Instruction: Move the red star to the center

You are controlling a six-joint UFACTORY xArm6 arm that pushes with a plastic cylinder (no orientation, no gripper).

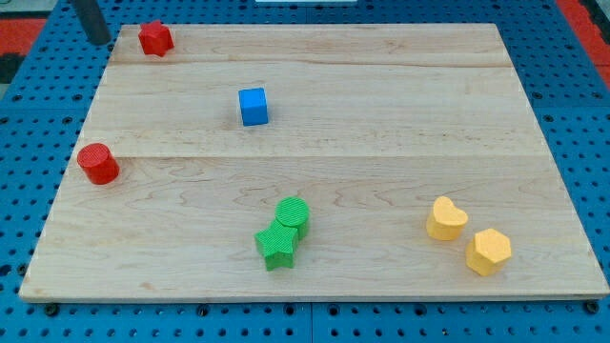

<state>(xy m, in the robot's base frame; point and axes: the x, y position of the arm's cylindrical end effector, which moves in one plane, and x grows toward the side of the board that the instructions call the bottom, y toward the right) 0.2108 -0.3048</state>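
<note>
Closest to the view's bottom, the yellow hexagon block [488, 252] is lying near the board's lower right corner, and the yellow heart-like block [446, 218] is sitting just beside it, up and to the left. Further left, the green star [275, 246] is resting at the bottom middle, and the green cylinder [293, 213] is touching it from the upper right. Going up, the red cylinder [97, 164] is standing near the left edge of the wooden board [381, 143]. The blue cube [253, 106] is sitting above the middle, a bit to the left. At the far top left corner, the red star [154, 39] is lying, well apart from the centre. My tip [98, 40] is holding still at the view's top left, just to the left of the red star and not touching it. The rod is carrying nothing; it has no jaws to open or close.
</note>
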